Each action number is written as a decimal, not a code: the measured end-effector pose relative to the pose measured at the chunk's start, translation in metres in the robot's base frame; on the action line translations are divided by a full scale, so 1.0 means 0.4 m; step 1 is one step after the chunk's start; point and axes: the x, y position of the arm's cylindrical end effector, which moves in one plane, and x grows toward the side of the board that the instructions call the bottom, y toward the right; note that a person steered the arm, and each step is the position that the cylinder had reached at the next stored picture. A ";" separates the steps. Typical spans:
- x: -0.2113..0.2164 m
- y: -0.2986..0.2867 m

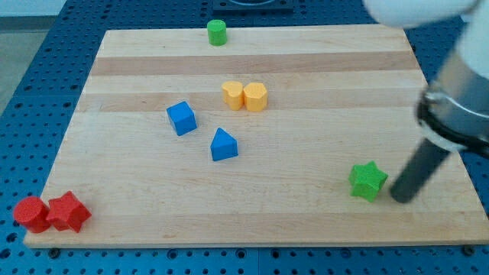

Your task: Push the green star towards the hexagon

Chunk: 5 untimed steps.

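The green star (367,181) lies on the wooden board (306,221) at the view's lower right. My tip (401,198) rests on the board just to the right of the star, very close to it; I cannot tell whether they touch. The dark rod rises from the tip up and to the right. The yellow hexagon (256,97) sits near the board's middle top, up and to the left of the star, touching a yellow heart (233,94) on its left.
A blue cube (182,118) and a blue triangle (223,144) lie left of centre. A green cylinder (217,32) stands at the top edge. A red cylinder (30,213) and a red star (68,212) sit at the bottom left corner.
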 end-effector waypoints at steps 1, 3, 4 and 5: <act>-0.087 -0.069; -0.012 0.046; 0.079 0.008; 0.011 -0.105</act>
